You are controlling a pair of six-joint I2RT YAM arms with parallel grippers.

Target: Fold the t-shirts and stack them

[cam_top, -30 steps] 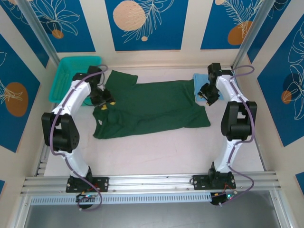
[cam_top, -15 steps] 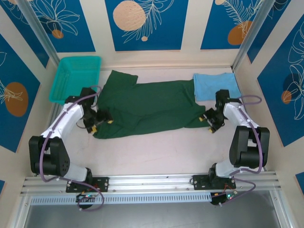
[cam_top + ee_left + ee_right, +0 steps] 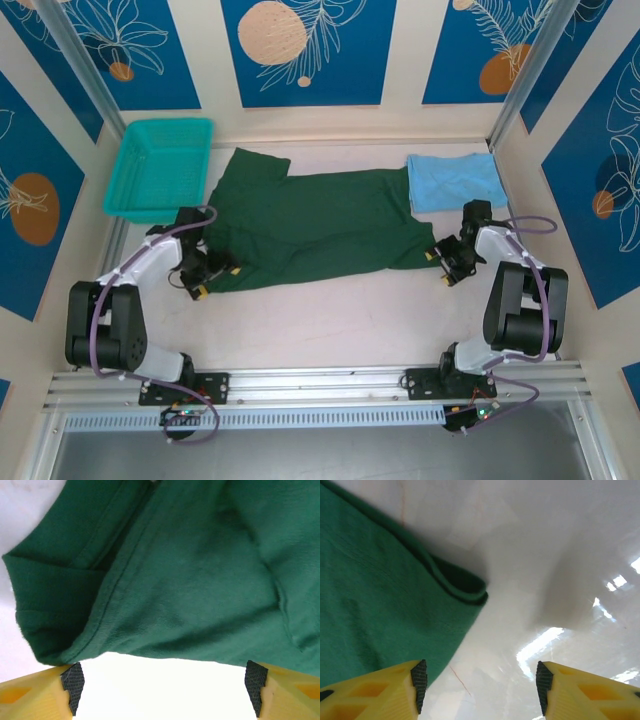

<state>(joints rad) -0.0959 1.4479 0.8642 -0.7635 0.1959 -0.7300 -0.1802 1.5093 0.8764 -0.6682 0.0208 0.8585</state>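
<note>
The green shirt (image 3: 320,225) lies spread across the middle of the table (image 3: 340,320). Its far-right edge meets the folded blue shirt (image 3: 455,182), its far-left sleeve lies near the basket (image 3: 160,170), and bare tabletop runs wide along its near hem. The left gripper (image 3: 216,280) sits low at the shirt's near-left edge with jaws spread wide and empty, the hem just ahead. The right gripper (image 3: 440,266), also wide and empty, straddles the curled near-right corner, one finger over cloth and one over bare table.

Corner of dark green t-shirt (image 3: 370,605), hem curled under, on glossy white table (image 3: 560,555), yellow jaws apart
</note>
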